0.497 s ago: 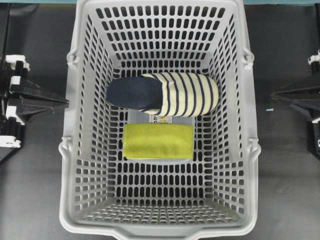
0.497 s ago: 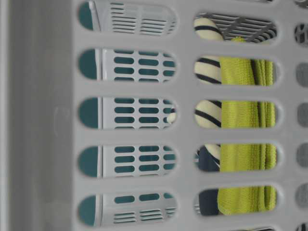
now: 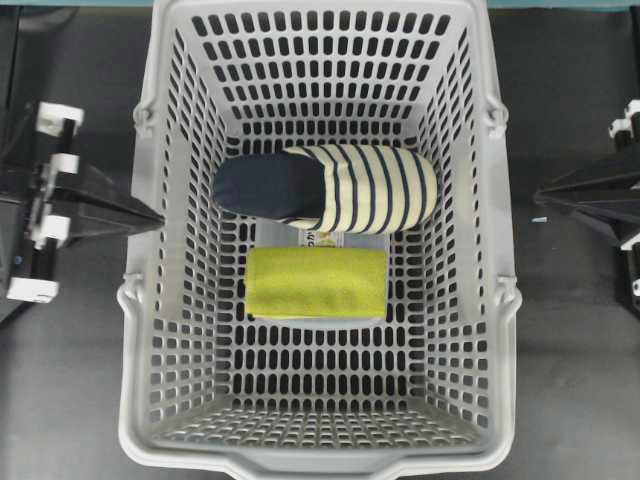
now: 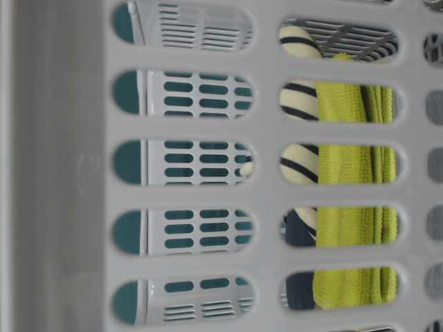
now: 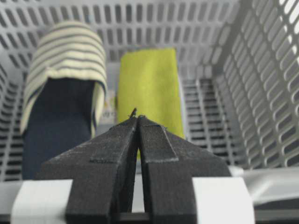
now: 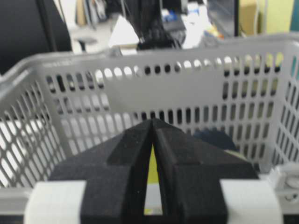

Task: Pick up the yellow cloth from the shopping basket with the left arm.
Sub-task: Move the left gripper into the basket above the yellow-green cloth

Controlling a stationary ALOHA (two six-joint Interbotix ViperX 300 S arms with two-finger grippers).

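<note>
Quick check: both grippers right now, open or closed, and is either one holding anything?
Left gripper: closed, holding nothing, at the basket rim.
Right gripper: closed, holding nothing, outside the basket.

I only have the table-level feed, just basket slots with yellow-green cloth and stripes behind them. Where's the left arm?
Observer: Overhead, the left gripper sits at the left rim of the large light grey slotted plastic shopping basket, above the wall and not inside.
Operator: Fingers open?
Observer: No. In the left wrist view its fingers are pressed together, holding nothing.
Operator: Is the cloth pinned under the slipper?
Observer: Overhead, the small yellow-green terry cloth lies folded on a pale flat package beside the cream-and-navy striped slipper, not under it.
</note>
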